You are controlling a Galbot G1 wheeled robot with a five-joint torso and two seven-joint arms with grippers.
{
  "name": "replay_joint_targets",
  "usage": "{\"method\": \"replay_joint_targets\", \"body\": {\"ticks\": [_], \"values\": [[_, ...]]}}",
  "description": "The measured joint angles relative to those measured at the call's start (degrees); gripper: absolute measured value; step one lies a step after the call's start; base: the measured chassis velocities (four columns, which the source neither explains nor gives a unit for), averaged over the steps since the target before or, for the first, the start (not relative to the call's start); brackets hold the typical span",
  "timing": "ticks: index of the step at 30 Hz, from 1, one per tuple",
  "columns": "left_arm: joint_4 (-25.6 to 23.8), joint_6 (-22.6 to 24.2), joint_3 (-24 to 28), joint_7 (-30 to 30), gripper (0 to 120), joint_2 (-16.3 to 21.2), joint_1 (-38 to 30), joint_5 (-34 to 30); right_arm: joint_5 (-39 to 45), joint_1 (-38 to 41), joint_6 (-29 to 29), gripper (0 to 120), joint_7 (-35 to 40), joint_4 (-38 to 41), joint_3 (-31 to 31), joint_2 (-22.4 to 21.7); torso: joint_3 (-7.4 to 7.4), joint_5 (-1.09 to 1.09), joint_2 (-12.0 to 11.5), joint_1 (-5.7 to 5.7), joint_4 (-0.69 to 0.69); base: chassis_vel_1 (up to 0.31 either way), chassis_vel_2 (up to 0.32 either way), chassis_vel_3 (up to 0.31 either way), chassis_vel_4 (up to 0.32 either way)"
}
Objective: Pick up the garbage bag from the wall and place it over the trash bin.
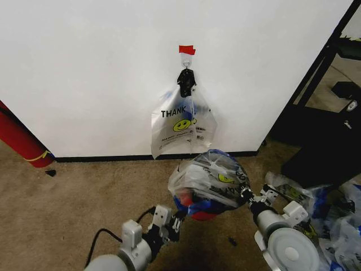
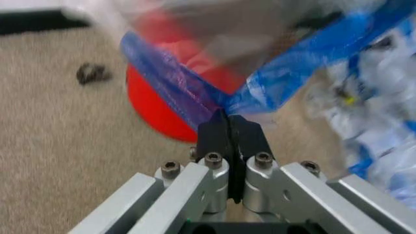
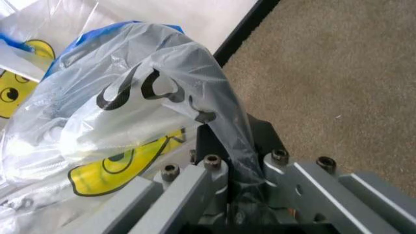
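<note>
The garbage bag [image 1: 210,176], clear crinkly plastic with a yellow smiley and blue patches, is draped over the trash bin, whose red base [image 1: 204,215] peeks out beneath. My left gripper [image 1: 178,219] is shut on the bag's lower left edge; the left wrist view shows the black fingertips [image 2: 215,130] pinching blue plastic [image 2: 286,78] beside the red base [image 2: 153,109]. My right gripper [image 1: 246,196] is shut on the bag's right side, with plastic [image 3: 215,97] pulled between the fingers [image 3: 260,131]. Another bag of the same print [image 1: 181,125] hangs from the hook [image 1: 185,61] on the wall [image 1: 84,68], under red tape [image 1: 186,49].
A big red cylinder [image 1: 20,138] leans at the left by the baseboard. A heap of similar bags [image 1: 338,223] lies on the carpet at the right, behind it a black frame [image 1: 316,73]. A small dark scrap [image 1: 232,241] lies near the bin.
</note>
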Motion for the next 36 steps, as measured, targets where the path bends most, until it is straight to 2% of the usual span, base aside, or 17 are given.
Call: {"method": "replay_joint_targets", "body": {"ticks": [6, 10, 17, 19, 21, 24, 27, 30, 31, 36], "values": [[7.2, -0.9, 7.7, 0.1, 0, -4.8, -2.8, 5.5, 1.1, 0.1, -0.5, 1, 0.5, 0.1, 0.9, -0.6, 0.0, 0.01, 0.0, 0.0, 0.0, 0.0, 0.0, 0.0, 0.0], [10.7, -0.9, 10.4, -0.5, 0, -6.8, -5.6, 6.2, 1.2, 0.3, -0.8, 1, 0.6, 0.2, 0.9, -0.6, 0.0, 0.01, 0.0, 0.0, 0.0, 0.0, 0.0, 0.0, 0.0], [11.6, -0.7, 10.6, -0.7, 0, -6.3, -6.0, 6.7, 0.7, 0.8, -0.8, 1, 0.6, -0.7, 0.8, -0.8, 0.0, 0.01, 0.0, 0.0, 0.0, 0.0, 0.0, 0.0, 0.0], [9.4, 1.0, 9.1, -0.6, 1, -5.2, -4.8, 7.0, -0.1, 1.2, -0.7, 1, 0.0, -1.5, 0.7, -1.0, 0.0, 0.01, 0.0, 0.0, 0.01, 0.0, 0.0, 0.0, 0.0], [6.7, 3.1, 7.1, -0.5, 10, -4.3, -3.4, 7.1, -1.3, 1.6, -0.7, 1, -0.7, -2.3, 0.4, -1.2, 0.0, 0.01, 0.0, 0.0, 0.0, 0.0, 0.0, 0.0, 0.0], [4.9, 3.1, 5.3, 0.1, 16, -3.4, -2.1, 7.6, -2.4, 1.9, -0.6, 1, -1.2, -3.0, 0.1, -1.2, 0.0, 0.01, 0.0, 0.0, 0.01, 0.0, 0.0, 0.0, 0.0], [0.3, 2.7, 0.6, 2.3, 32, -0.9, 1.1, 7.9, -3.7, 2.6, -0.3, 1, -1.9, -4.8, -0.5, -1.9, 0.0, 0.0, 0.0, 0.0, 0.01, 0.0, 0.0, 0.0, 0.0], [-1.2, 1.7, -1.0, 3.0, 38, -0.1, 2.6, 8.1, -4.0, 3.0, 0.0, 1, -2.2, -5.6, -0.7, -2.2, 0.0, 0.0, 0.0, 0.0, 0.0, 0.0, 0.0, 0.0, 0.0], [-1.9, 1.3, -1.7, 3.1, 45, 0.3, 3.8, 8.1, -4.1, 3.4, 0.2, 1, -2.3, -6.1, -0.7, -2.3, 0.0, 0.0, 0.0, 0.0, 0.0, 0.0, 0.0, 0.0, 0.0], [-3.5, -1.3, -3.9, 5.1, 64, 0.8, 9.7, 11.3, -4.3, 4.3, 0.8, 1, -2.6, -7.3, -0.7, -2.4, 0.0, 0.0, 0.0, 0.0, 0.01, 0.0, 0.0, 0.0, 0.0]]}}
